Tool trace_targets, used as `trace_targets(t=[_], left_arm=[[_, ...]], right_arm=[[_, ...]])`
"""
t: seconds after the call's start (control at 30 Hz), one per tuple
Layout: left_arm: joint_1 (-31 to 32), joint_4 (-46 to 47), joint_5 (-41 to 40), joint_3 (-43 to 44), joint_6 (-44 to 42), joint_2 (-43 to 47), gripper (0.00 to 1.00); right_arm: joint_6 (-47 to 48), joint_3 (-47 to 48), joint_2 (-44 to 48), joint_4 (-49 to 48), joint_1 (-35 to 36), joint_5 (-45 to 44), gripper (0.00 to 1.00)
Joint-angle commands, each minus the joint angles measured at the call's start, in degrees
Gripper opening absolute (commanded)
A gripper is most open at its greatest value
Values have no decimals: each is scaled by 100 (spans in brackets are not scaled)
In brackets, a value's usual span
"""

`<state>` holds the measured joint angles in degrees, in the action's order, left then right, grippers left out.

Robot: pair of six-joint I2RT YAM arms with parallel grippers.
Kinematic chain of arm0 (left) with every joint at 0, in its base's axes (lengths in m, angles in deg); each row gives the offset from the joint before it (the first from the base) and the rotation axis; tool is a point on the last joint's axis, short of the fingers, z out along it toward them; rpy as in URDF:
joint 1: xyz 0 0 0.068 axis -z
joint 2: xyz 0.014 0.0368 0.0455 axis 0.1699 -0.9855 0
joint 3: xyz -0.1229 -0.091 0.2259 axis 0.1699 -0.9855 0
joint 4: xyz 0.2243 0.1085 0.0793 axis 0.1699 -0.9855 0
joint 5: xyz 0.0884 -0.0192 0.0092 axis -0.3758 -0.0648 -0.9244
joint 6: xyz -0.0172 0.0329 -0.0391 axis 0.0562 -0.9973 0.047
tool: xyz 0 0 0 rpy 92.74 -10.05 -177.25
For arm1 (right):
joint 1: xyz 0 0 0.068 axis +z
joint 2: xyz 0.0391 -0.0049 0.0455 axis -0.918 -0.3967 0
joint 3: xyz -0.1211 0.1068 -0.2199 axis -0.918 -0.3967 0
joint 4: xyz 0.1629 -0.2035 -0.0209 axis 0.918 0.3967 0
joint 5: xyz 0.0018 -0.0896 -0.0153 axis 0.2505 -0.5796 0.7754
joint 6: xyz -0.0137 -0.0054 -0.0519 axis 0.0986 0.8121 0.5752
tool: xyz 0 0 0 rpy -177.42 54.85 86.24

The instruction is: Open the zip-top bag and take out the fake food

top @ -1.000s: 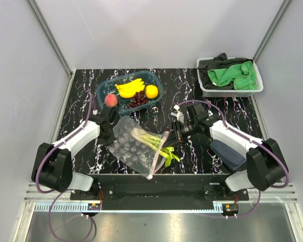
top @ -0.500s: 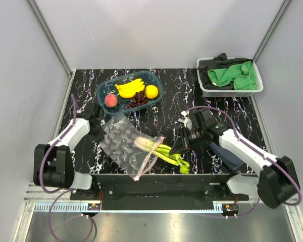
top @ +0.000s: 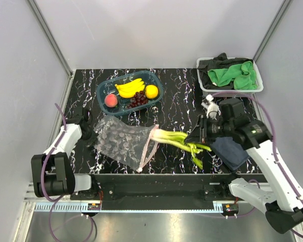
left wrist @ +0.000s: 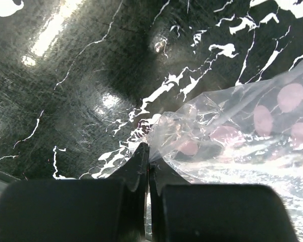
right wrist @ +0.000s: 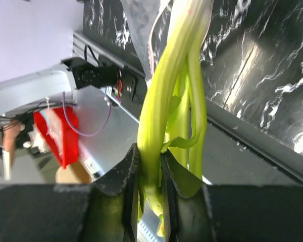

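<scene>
Above table (top: 182, 98): left tool (left wrist: 147, 154) clenched on zip-top bag (top: 122, 141) corner; right tool (right wrist: 150, 154) grasping leek (top: 174, 137).

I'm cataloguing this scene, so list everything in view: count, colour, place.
zip-top bag: one, clear with pink zip strip, front-left
leek: one, white and green, white end at bag mouth
tray: one, blue-tinted clear, back-left
banana bunch: one, yellow, in tray
lemon: one, yellow, in tray
peach: one, pink-red, in tray
grapes: one bunch, dark purple, in tray
basket: one, white, back-right
green cloth: one, in basket
black cloth: one, in basket
dark blue item: one, front-right beside right arm
table: one, black marbled
left gripper: one, black, shut on bag corner
right gripper: one, black, shut on leek
</scene>
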<state>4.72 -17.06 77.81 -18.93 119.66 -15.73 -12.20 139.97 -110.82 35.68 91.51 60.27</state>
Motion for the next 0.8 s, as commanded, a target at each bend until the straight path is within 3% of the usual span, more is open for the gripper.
trace_targets(t=[0.0, 0.27, 0.47, 0.57, 0.6, 0.77], left_arm=[[-83, 107, 141, -54, 93, 243, 0], [-153, 107, 150, -46, -12, 392, 0], [-162, 107, 475, -98, -12, 401, 0], [-162, 107, 844, -160, -73, 559, 25], [-171, 99, 931, -160, -108, 690, 40], [-171, -120, 1292, -186, -100, 1165, 75]], right_arm=[[451, 1210, -226, 872, -19, -680, 0], [821, 3154, -1176, 1558, -27, -831, 0], [988, 3410, -2308, 349, -27, -269, 0], [1058, 4250, -3518, -120, -27, 30, 0], [1032, 4498, -3758, -155, -27, 118, 0], [839, 5894, -5286, -507, -19, 1067, 0]])
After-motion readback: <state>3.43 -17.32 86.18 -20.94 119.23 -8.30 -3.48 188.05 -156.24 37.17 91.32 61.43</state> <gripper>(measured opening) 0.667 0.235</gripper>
